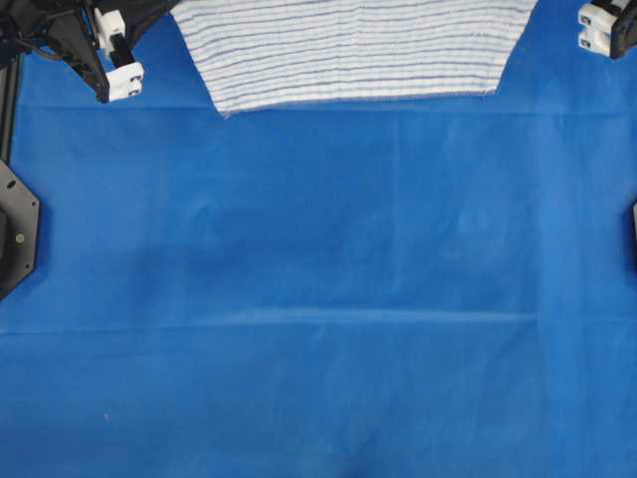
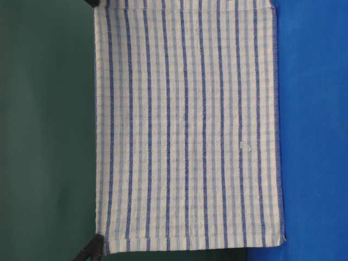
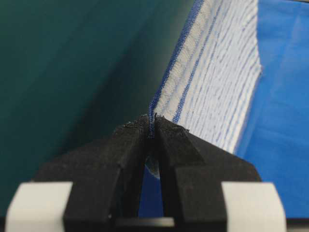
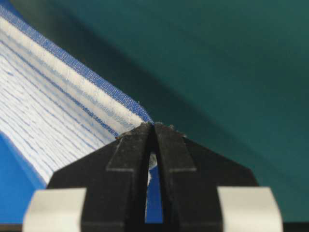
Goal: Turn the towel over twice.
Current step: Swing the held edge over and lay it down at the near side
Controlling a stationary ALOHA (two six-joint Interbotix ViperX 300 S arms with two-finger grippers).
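The towel, white with thin blue stripes, hangs spread out flat at the far side of the table, held up by its two upper corners. My left gripper is shut on one upper corner, with the blue hem pinched between its black fingertips. My right gripper is shut on the other upper corner in the same way. In the table-level view the towel faces the camera as a taut sheet, and its lower hem reaches down to the blue table cover. Whether the hem touches the cover I cannot tell.
The blue table cover spreads in front of the towel. The left arm's white finger blocks and the right arm's flank the towel. Black mounts stand at the left edge and the right edge. A dark green backdrop lies behind.
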